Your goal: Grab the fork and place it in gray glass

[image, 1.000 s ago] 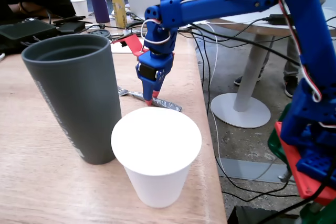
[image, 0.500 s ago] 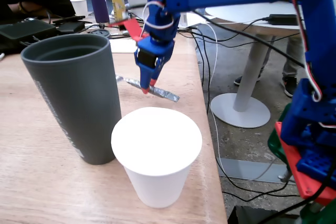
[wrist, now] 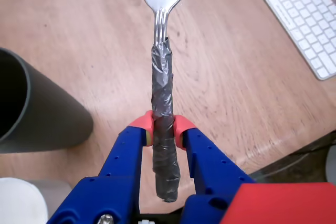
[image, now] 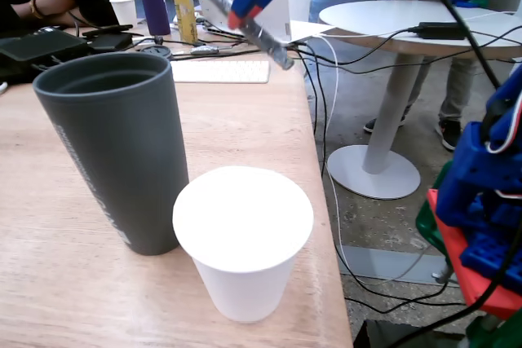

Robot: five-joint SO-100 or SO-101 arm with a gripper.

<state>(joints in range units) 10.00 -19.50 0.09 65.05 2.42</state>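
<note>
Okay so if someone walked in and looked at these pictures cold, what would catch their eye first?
Probably the fork, held up off the wooden table, its wrapped handle pinched between the red tips of the blue tool; in the fixed view it hangs tilted near the top edge. Next would be the tall gray glass standing at the front left of that view, with a shorter white paper cup close beside it on its right.

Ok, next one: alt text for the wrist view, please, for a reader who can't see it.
A blue gripper with red fingertips clamps the foil-wrapped handle of a silver fork, held above a wooden table with its head pointing away from the camera. The gray glass stands at left, a white keyboard at upper right.
</note>
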